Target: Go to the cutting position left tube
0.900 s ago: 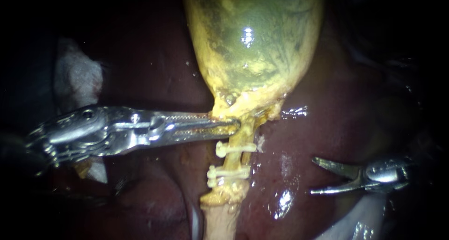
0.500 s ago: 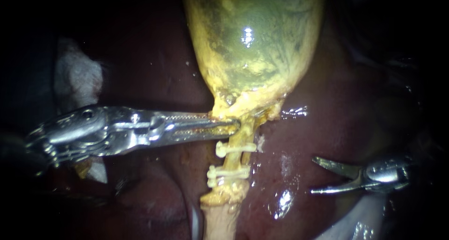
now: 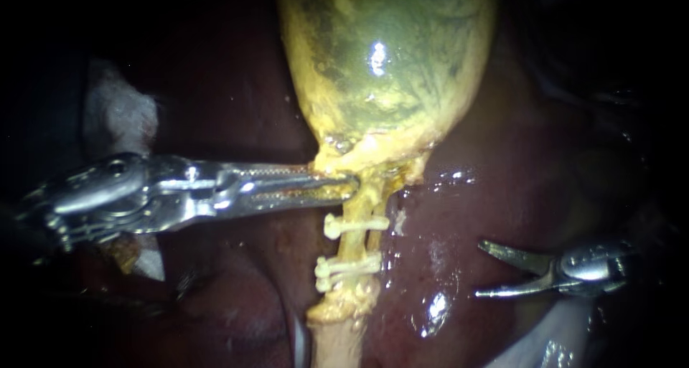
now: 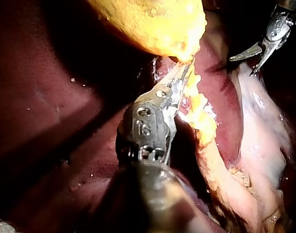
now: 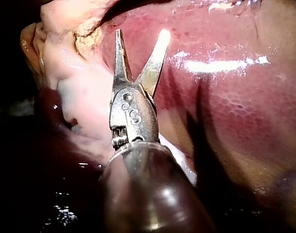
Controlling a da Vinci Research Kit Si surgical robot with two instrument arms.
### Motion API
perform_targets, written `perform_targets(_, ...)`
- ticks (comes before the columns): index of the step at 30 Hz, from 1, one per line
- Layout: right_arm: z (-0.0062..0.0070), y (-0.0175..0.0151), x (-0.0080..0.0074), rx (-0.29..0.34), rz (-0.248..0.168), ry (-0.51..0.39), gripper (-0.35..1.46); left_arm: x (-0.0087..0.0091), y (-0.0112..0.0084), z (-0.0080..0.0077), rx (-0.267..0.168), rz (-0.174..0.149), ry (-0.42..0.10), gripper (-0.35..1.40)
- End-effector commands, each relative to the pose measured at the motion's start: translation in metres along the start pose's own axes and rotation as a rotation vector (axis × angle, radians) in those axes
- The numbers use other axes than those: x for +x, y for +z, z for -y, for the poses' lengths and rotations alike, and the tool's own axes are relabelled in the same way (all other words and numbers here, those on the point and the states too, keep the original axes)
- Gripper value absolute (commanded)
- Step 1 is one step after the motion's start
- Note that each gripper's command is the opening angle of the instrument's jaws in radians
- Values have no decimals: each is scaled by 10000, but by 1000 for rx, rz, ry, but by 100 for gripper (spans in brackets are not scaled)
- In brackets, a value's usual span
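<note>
Left tool pinching the gallbladder's neck, right tool spread and clear of the tube.

I see my left instrument (image 3: pixel 352 185) with its tool's long jaws closed on the yellow neck of the gallbladder (image 3: pixel 387 67), just above the tube (image 3: pixel 357 244), which runs down from there over the liver (image 3: pixel 488 196) with two pale clips (image 3: pixel 355 224) across it. My right instrument (image 3: pixel 479 269) has its tool's two pointed blades parted, holding nothing, over the liver well to the right of the tube, level with the lower clip.
</note>
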Motion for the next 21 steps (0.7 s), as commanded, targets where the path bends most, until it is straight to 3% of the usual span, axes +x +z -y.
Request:
perform_targets(1,1,1,0,4,-6,3,105,0,-1,1,-3,-6,1,-35)
perform_targets(8,8,4,14,31,-64,61,100,-1,-1,1,-3,-6,1,-35)
perform_targets(14,21,19,38,62,-122,126,91,-3,0,1,-2,-6,2,-35)
perform_targets(21,28,50,54,95,-131,168,91,-3,0,1,-2,-6,3,-35)
